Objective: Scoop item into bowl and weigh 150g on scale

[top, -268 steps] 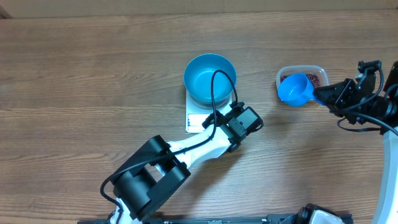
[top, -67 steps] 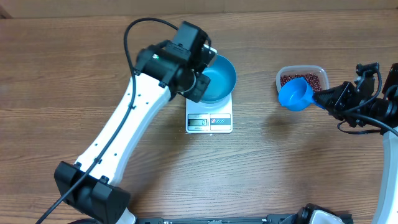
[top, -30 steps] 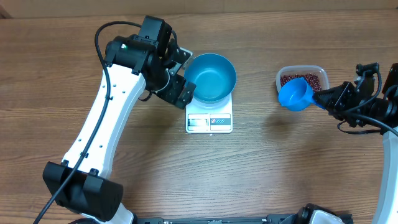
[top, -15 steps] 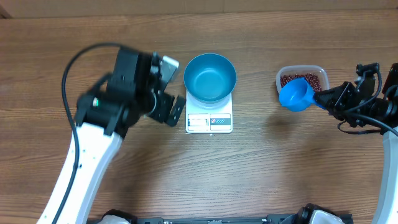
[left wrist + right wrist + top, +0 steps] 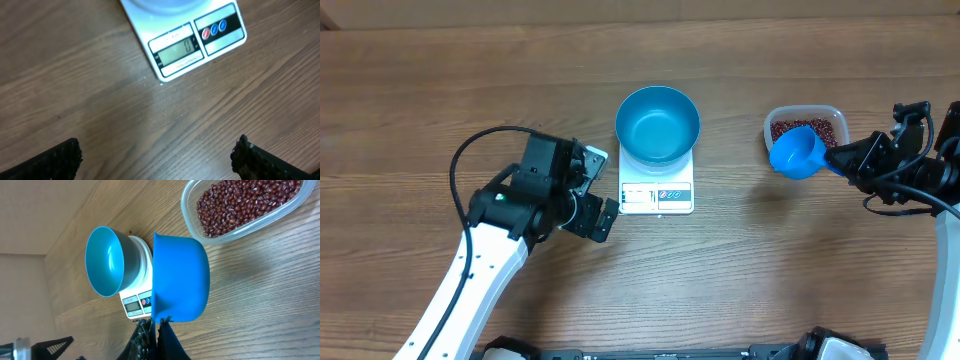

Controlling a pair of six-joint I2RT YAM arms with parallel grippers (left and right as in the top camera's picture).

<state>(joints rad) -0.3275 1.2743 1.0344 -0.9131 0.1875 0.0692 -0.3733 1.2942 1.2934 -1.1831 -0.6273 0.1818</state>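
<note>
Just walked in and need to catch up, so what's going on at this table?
The right gripper is shut on the handle of a blue scoop, held by the tub of beans. The blue bowl sits empty on the scale, which reads zero. The left gripper hangs open over the table left of the scale, holding nothing.

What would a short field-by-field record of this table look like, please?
bowl: empty, on the scale
scale: display reads 0
beans: in a clear tub, right of the scale
scoop: blue, looks empty, at the tub's near edge
left gripper: open, holding nothing, left of the scale
right gripper: shut on the scoop's handle
</note>
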